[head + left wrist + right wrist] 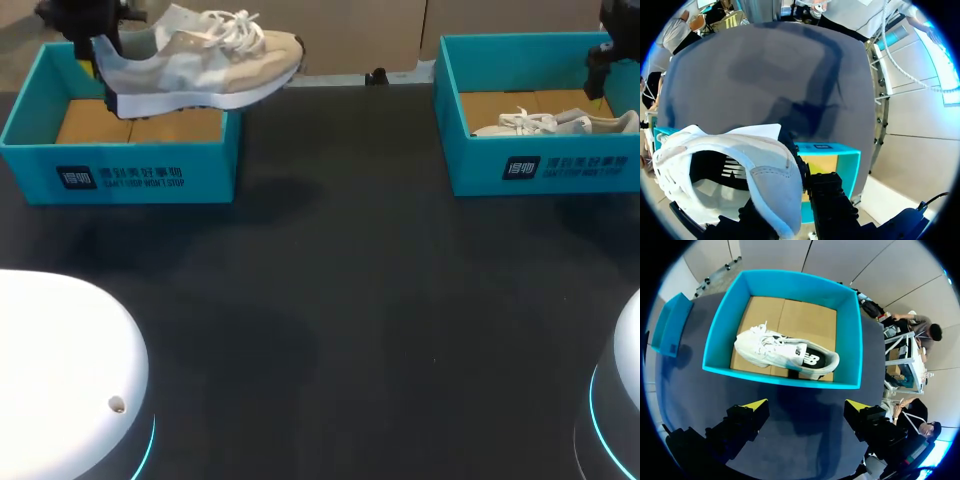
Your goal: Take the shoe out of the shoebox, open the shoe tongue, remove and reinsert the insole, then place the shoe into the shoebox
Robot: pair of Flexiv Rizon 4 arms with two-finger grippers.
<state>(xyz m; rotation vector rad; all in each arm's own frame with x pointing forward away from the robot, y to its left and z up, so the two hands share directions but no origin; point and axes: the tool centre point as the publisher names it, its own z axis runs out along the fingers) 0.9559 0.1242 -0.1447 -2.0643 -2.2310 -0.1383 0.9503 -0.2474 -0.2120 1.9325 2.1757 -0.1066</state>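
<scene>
Teal left shoebox (120, 165) sits beneath the lifted shoe (200, 60); my left gripper (100, 45) clamps its heel, toe pointing toward the table's middle. Far right, my right gripper (806, 407) hangs spread wide and empty above the right shoebox (540, 165), where a second shoe (560, 123) lies sole down.

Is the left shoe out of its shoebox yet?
Out. The shoe hangs above the left shoebox, held at the heel by the left gripper; the cardboard floor underneath is bare.
</scene>
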